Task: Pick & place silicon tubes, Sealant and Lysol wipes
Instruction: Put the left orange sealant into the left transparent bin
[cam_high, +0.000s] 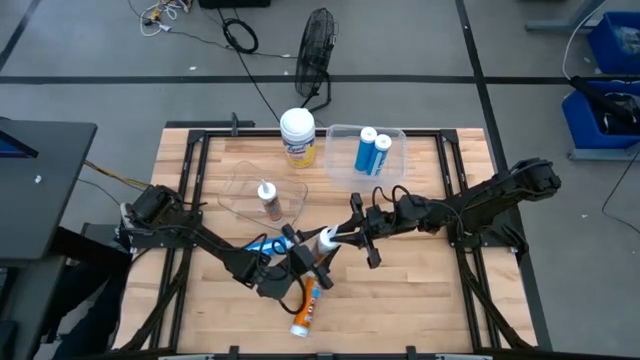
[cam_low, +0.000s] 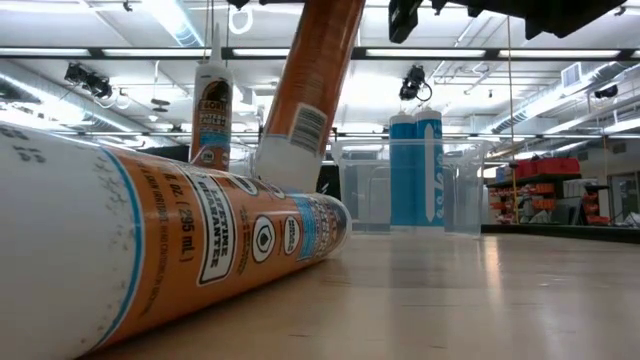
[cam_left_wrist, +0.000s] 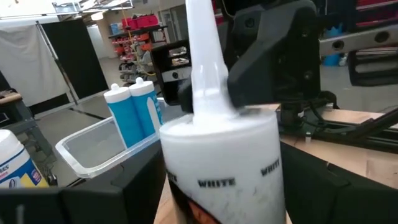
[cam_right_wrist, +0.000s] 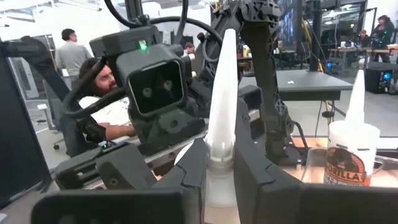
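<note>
An orange sealant cartridge (cam_high: 322, 244) with a white cap and nozzle is held tilted at mid-table between both grippers. My left gripper (cam_high: 303, 258) is shut on its body. My right gripper (cam_high: 345, 237) is shut on its nozzle. A second orange cartridge (cam_high: 308, 310) lies on its side near the front edge. A Gorilla cartridge (cam_high: 268, 200) stands upright in a clear container. Two blue cartridges (cam_high: 372, 152) stand in a clear bin (cam_high: 398, 140). The Lysol wipes canister (cam_high: 297, 137) stands upright at the back, beside the bin. My left gripper pinches the cartridge's body just below its white shoulder (cam_left_wrist: 217, 180), one finger (cam_left_wrist: 134, 186) on each side. The fingers lie across the cartridge. The cartridge stands tilted; in the low view its lower end (cam_low: 282, 165) is above the lying cartridge, touching or not I cannot tell. My right gripper pinches the nozzle's base (cam_right_wrist: 221, 163) between its two fingers (cam_right_wrist: 186, 171), coming level from the table's right side. The fingers lie across the nozzle, whose tip (cam_right_wrist: 227, 56) sticks up past them.
The lying orange cartridge (cam_low: 170, 250) fills the low view's near left. A black fan (cam_high: 316, 45) and cables lie beyond the far edge. Bare wood shows at the table's front right (cam_high: 420, 300). People show in the room behind (cam_right_wrist: 109, 93).
</note>
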